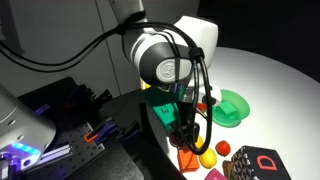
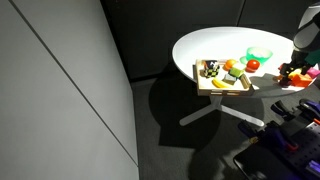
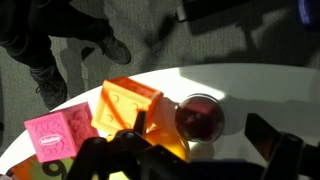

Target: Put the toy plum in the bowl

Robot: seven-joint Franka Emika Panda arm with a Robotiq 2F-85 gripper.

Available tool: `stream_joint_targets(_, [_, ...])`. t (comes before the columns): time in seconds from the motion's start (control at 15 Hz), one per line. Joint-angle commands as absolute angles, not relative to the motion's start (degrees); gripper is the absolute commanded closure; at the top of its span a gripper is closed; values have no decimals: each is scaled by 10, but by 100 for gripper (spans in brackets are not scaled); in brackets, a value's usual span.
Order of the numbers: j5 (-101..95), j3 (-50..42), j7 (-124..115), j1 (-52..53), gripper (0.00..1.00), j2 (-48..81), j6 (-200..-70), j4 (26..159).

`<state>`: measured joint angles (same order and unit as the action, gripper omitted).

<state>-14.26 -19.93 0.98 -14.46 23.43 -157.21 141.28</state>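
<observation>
Toy plum (image 3: 200, 118) sits on the white surface (image 3: 250, 85) close to its curved edge, dark and glossy. It lies between the two spread fingers of the gripper (image 3: 205, 150) in the wrist view. The gripper is open and holds nothing, and whether a finger touches the fruit I cannot tell. An orange block (image 3: 128, 108) stands just beside the plum, with a pink block (image 3: 55, 135) beyond it, nearer the edge. The bowl (image 1: 232, 105) stands apart from this cluster, further in on the surface, and has a green block in it.

This reads as the approach to the grasp, with the plum not yet taken. The next move likely calls for settling lower and closing squarely on the round fruit without nudging the orange block. After that come the lift and the carry over to the bowl's rim.
</observation>
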Motion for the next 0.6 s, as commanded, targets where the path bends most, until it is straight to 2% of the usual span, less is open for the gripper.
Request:
stream_joint_targets(0.0, [-144, -207, 9, -139, 0, 245, -1599, 1414])
stream_joint_targets(0.53, [-133, -203, 10, -139, 0, 265, -1626, 1408])
